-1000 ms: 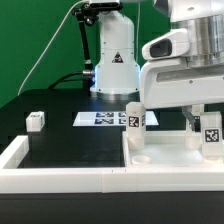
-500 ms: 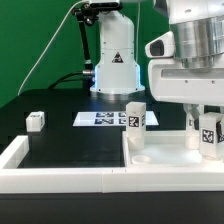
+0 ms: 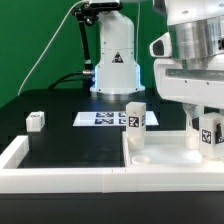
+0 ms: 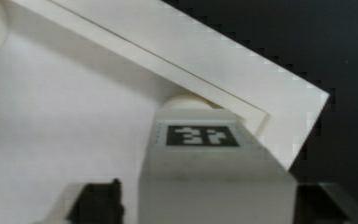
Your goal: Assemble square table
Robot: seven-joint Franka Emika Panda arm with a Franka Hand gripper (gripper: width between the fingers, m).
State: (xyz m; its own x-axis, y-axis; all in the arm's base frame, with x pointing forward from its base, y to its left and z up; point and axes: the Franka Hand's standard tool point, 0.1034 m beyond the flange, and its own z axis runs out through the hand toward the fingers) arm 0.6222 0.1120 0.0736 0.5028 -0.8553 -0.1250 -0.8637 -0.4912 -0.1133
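Observation:
The white square tabletop (image 3: 165, 158) lies flat at the exterior view's right, against the white border wall. One tagged white leg (image 3: 134, 115) stands upright at its far left corner. My gripper (image 3: 206, 126) is shut on a second tagged leg (image 3: 209, 134), held upright at the slab's near right corner. In the wrist view this leg (image 4: 204, 150) fills the space between my two dark fingers (image 4: 98, 200), with the slab's corner (image 4: 87, 110) beyond it. A third small leg (image 3: 36, 121) lies on the black table at the left. The fourth leg stands at the slab's far right corner, partly hidden.
The marker board (image 3: 100, 119) lies flat behind the slab, in front of the robot's base (image 3: 112, 70). The low white border wall (image 3: 60, 180) runs along the front and up the left side. Black table surface lies between the loose leg and the slab.
My wrist has turned above the held leg across the frames. The leg has stayed at the slab's near right corner, shifted only slightly. Nothing else has moved.

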